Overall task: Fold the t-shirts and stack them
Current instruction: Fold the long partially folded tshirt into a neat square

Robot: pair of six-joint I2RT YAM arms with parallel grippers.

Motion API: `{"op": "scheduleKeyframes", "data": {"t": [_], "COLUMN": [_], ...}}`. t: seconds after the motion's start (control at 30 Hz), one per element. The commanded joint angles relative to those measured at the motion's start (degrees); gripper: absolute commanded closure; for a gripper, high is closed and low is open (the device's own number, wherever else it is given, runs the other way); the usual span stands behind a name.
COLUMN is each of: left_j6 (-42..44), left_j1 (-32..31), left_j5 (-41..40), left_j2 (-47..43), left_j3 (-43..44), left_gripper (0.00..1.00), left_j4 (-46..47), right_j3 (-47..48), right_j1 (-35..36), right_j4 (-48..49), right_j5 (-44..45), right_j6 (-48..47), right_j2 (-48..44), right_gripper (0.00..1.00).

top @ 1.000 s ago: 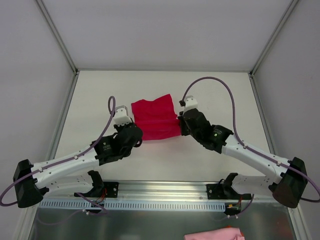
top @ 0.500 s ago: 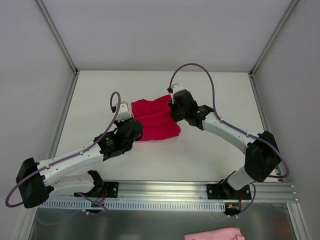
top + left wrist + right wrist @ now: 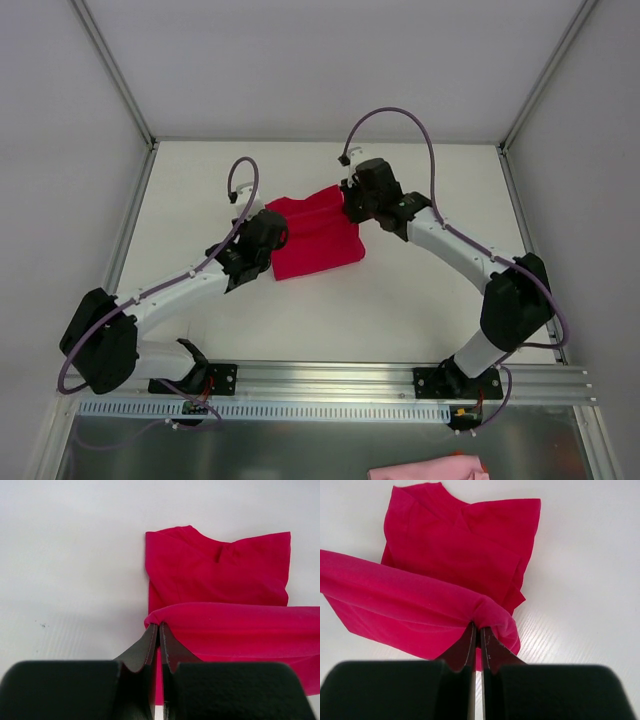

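Both ends of the red t-shirt's (image 3: 318,240) raised fold are gripped: left tool (image 3: 159,626) clenched on its left end, right tool (image 3: 479,626) on its right. Its lower layer lies flat mid-desk (image 3: 400,300). Pink cloth (image 3: 430,468), perhaps another shirt, shows at the near edge.

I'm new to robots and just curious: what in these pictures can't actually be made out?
- Top view: pink cloth, cut off by the bottom edge.
- Top view: both jaws, hidden under the left arm and right arm.
- Left wrist view: the shirt; its lifted fold runs off the right edge.
- Right wrist view: the fold runs off the left edge.
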Motion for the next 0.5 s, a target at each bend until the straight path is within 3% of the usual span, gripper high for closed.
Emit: {"op": "scheduleKeyframes", "data": {"t": [0.0,0.47], "left_j6": [3.6,8.0], "left_j1": [2.6,8.0], "left_j5": [1.7,3.6], "left_j2": [2.3,10.5], "left_j3": [3.6,12.2], "left_gripper": [1.00,1.00], "left_j4": [3.3,3.4], "right_j3": [4.6,22.9], "right_j1": [-2.3,-5.5], "right_j4": [-0.1,-4.9], "right_j5": [-1.5,-8.8], "right_j6": [-2.2,-5.7], "right_j2": [1.9,15.5], "right_gripper": [0.99,0.99]}}
